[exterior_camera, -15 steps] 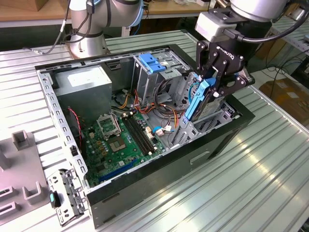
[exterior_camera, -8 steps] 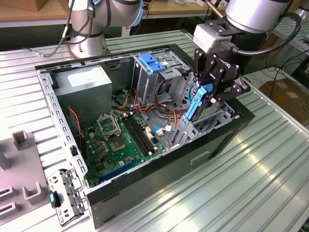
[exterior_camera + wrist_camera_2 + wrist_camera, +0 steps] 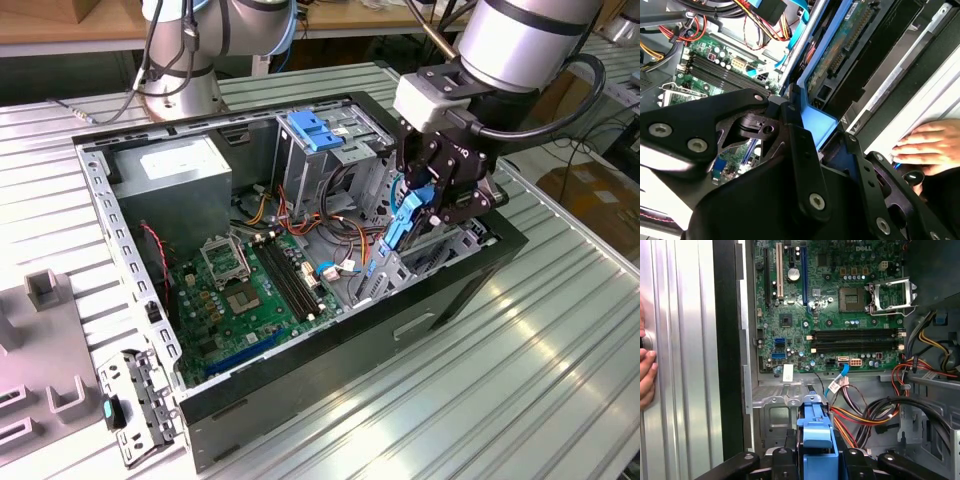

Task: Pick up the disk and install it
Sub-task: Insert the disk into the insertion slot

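The disk [image 3: 403, 218] stands on edge with its blue side rail toward the camera, over the metal drive bay [image 3: 385, 275] at the near right corner of the open computer case [image 3: 330, 340]. My gripper [image 3: 422, 205] is shut on the disk from above. In the second wrist view the disk's green circuit board [image 3: 840, 47] and blue rail [image 3: 816, 120] run between the black fingers [image 3: 792, 130] of the gripper [image 3: 822, 142]. In the first wrist view the blue rail [image 3: 816, 432] sits in the gripper [image 3: 817, 462], above the bay's metal floor [image 3: 775, 410]. I cannot tell whether the disk is seated.
Inside the case lie a green motherboard [image 3: 245, 290], a grey power-supply box [image 3: 185, 175], a tall cage with a blue latch [image 3: 315, 130] and loose cables [image 3: 865, 415]. A person's hand [image 3: 930, 147] rests by the case's outer wall. Grey fixtures [image 3: 40, 300] stand at the exterior view's left.
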